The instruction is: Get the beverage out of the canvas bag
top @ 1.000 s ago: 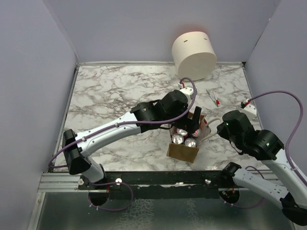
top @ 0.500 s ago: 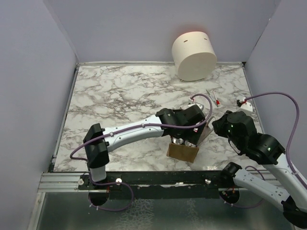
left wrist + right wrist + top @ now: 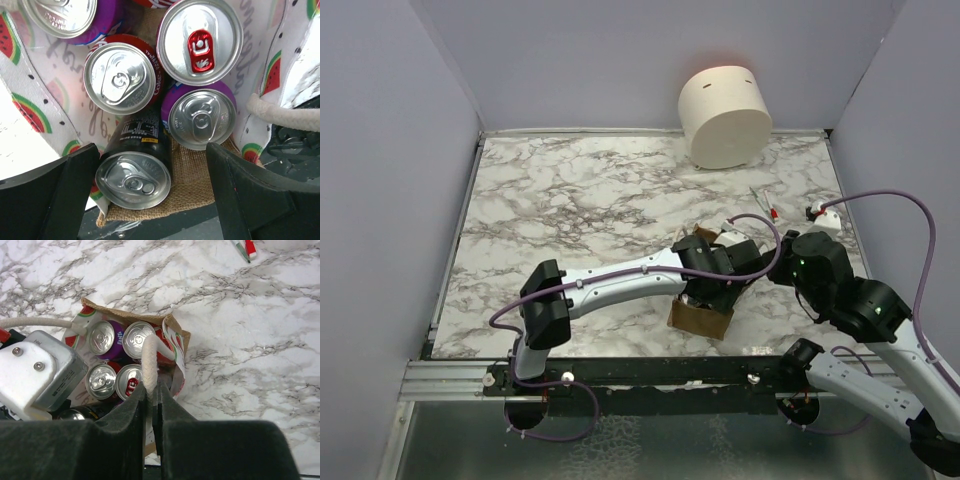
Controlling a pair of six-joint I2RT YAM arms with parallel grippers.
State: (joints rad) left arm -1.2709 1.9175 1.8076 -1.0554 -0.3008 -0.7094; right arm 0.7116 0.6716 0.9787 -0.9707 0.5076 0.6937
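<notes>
Left wrist: left pincer (image 3: 151, 150) agape over cans (image 3: 200, 42), labels (image 3: 142, 131) unreadable; right pincer (image 3: 150, 390) pinching handle (image 3: 149, 362).

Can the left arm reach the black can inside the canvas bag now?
Probably yes. The left tool hangs open over the canvas bag, with the uncovered black can between its fingers. The purple can close beside it leaves little room for one finger.

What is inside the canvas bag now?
The canvas bag holds at least five upright cans: a black can, a red can, a purple can, a second purple can and a red-tabbed can. Their lower parts and most of the bag floor are covered.
</notes>
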